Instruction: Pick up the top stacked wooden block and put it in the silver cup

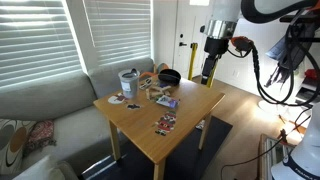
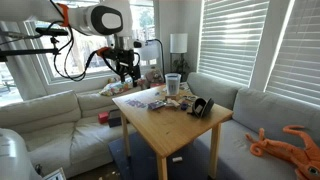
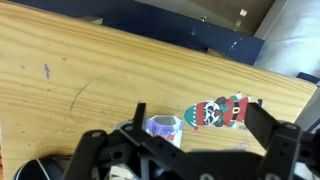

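Note:
The silver cup [image 1: 130, 81] stands upright at the table's far corner near the sofa; it also shows in an exterior view [image 2: 173, 84]. Small brownish pieces [image 1: 149, 82] lie beside it, too small to make out as stacked wooden blocks. My gripper [image 1: 207, 70] hangs open and empty above the table's opposite end, past the black bowl [image 1: 170, 76], and also appears in an exterior view [image 2: 127, 76]. In the wrist view the open jaws [image 3: 195, 110] frame a Santa-panda card [image 3: 222, 110] and a small purple-white item [image 3: 163, 127]. The cup is out of the wrist view.
Cards and small clutter [image 1: 166, 122] lie on the wooden table [image 1: 140, 120]. The black bowl also shows in an exterior view [image 2: 203, 106]. A grey sofa [image 1: 40, 100] surrounds the table. Blinds cover the windows. Cables hang near the arm.

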`<action>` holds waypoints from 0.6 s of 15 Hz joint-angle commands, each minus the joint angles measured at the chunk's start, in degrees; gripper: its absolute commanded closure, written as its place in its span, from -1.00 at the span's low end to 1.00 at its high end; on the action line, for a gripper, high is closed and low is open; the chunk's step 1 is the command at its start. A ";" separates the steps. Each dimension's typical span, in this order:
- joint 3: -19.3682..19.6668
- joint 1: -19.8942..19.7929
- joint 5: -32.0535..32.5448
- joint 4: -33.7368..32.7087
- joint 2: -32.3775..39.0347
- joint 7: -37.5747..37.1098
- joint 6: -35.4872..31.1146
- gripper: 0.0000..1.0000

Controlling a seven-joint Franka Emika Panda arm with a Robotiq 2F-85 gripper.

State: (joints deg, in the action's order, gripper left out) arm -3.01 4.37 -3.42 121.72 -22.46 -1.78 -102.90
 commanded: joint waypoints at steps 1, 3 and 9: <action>-0.27 -0.32 -0.10 -0.14 0.05 0.08 0.14 -1.00; 0.18 -0.31 -0.42 -0.13 0.35 1.08 -0.88 -1.00; 13.84 4.41 -0.34 -10.65 11.79 25.78 -3.33 -1.00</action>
State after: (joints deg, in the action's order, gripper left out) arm 3.06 4.62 -3.42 119.72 -18.69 12.78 -108.44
